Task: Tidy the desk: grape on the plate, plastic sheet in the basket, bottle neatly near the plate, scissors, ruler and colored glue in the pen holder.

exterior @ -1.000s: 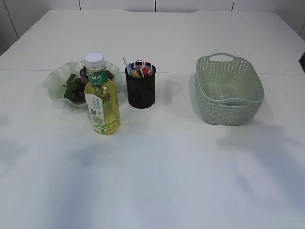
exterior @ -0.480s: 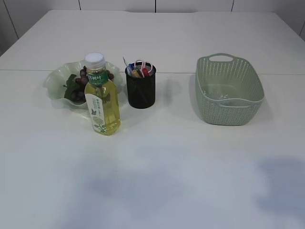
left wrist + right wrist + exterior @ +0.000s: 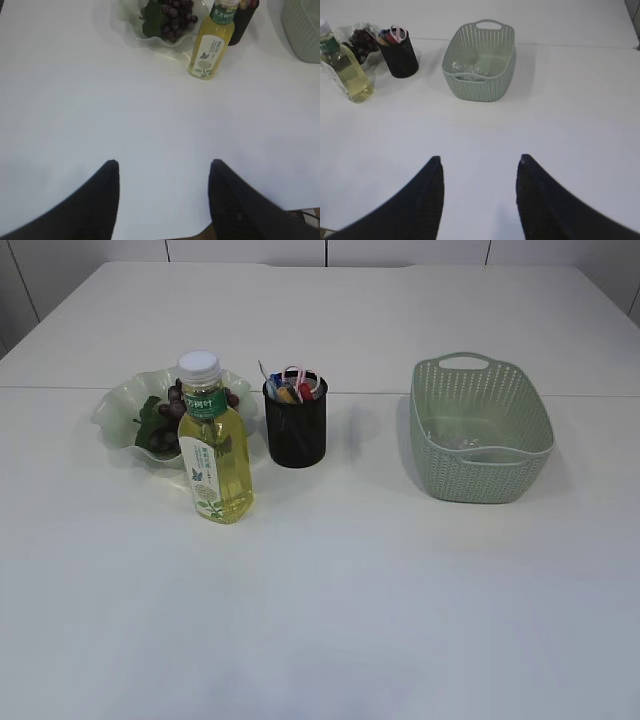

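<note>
Desk looks pretty much sorted at this point. The grape (image 3: 165, 420) bunch sits on the wavy pale green plate (image 3: 115, 410) over toward the left part of the white table (image 3: 350, 600), closer to the far edge than the near one. The bottle (image 3: 212, 455) of yellow drink stands upright just in front of the plate, white cap on, its lower half overlapping the plate's front rim from the exterior camera. Right beside it, a bit further back, is the black mesh pen holder (image 3: 295, 425) with the pink-handled scissors (image 3: 293, 373) poking out the top along with some red, yellow and blue bits; I can't really tell which of those is the ruler and which is the glue. Well apart on the right is the green woven basket (image 3: 480, 430), and there's something clear and crinkly lying in its bottom, the plastic sheet (image 3: 466, 66) by the look of it. Both arms are out of the exterior shot. The left gripper (image 3: 164, 165) hangs over bare tabletop near the front edge with its fingers spread and nothing between them, and the right gripper (image 3: 479, 162) is the same, fingers apart and empty, basket well ahead of it.
</note>
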